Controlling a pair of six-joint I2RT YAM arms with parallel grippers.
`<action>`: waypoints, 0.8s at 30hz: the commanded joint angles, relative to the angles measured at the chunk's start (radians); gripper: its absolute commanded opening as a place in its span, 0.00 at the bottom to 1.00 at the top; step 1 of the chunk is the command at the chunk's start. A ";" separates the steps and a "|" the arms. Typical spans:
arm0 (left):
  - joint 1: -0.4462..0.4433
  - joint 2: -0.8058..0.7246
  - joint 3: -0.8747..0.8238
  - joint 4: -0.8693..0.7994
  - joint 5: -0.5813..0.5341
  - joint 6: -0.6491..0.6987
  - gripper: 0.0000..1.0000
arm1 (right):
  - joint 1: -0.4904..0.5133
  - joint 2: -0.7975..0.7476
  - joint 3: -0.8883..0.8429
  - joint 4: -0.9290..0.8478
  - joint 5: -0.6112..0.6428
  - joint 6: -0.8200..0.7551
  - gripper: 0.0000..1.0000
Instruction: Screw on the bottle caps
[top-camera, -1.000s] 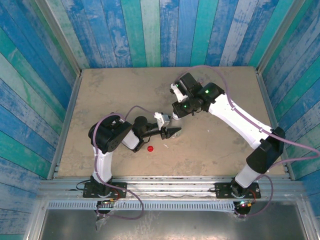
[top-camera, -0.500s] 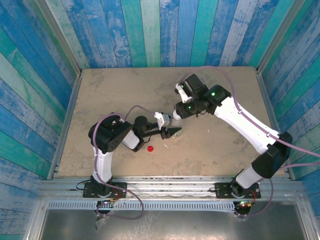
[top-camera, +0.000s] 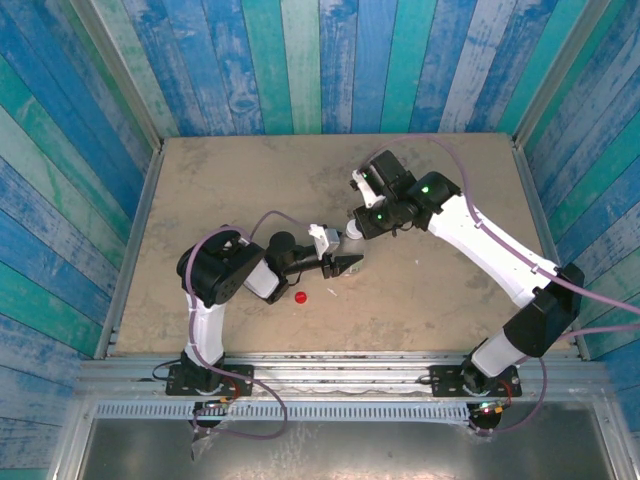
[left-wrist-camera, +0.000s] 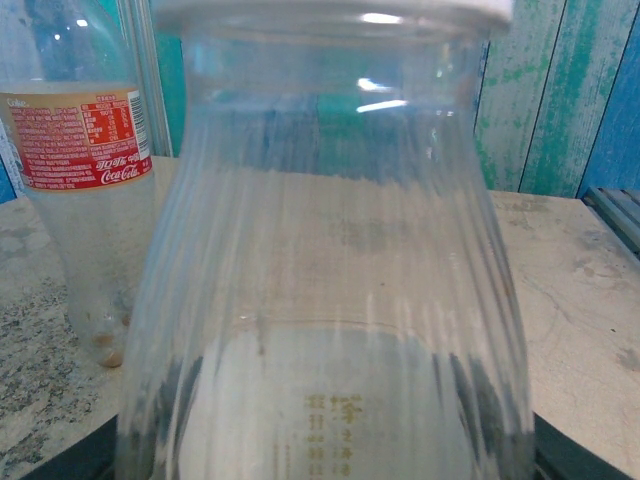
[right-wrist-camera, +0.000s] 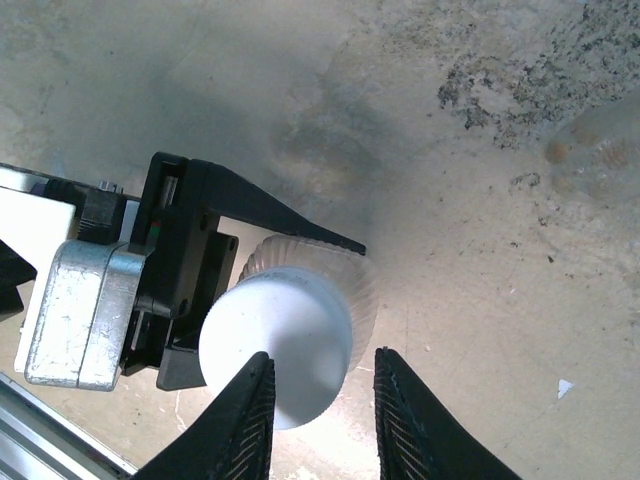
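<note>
Right end effector (right-wrist-camera: 323, 352): fingers slightly apart and clamped on nothing. It hangs just above the white cap (right-wrist-camera: 275, 365), and one finger overlaps the cap's top.
Left end effector (top-camera: 343, 265): clamped on the ribbed bottle (left-wrist-camera: 330, 250), holding it upright.
White cap: sits on that bottle's neck, directly beneath the right end effector. I cannot tell how far it is threaded.
Key relation: the bottle's long axis is vertical, in line with the right end effector's downward reach. The cap's centre lies below the finger gap and a little to one side of it.
Nearer arm: the right is over the cap, while the left only steadies the bottle.
Next move, as a judgement: the fingers probably need to spread wider than the cap and centre on it before descending.
Red cap (top-camera: 301, 297): loose on the counter (top-camera: 230, 180), near the left end effector and well apart from the right.
Red-label bottle (left-wrist-camera: 85, 200): upright beyond the left end effector, apart from the held bottle.
Change: the right arm's wrist has shifted slightly outward and its elbow has bent a little more. The left arm, bottle and red cap are unmoved.
</note>
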 joint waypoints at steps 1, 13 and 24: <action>-0.008 0.032 -0.009 -0.126 0.007 0.004 0.60 | -0.005 0.002 -0.013 -0.003 -0.012 0.002 0.30; -0.008 0.032 -0.011 -0.125 0.007 0.006 0.60 | -0.008 0.000 0.032 0.021 -0.015 -0.002 0.39; -0.008 0.029 -0.016 -0.131 0.002 0.007 0.60 | -0.029 0.018 -0.019 0.066 -0.068 0.006 0.33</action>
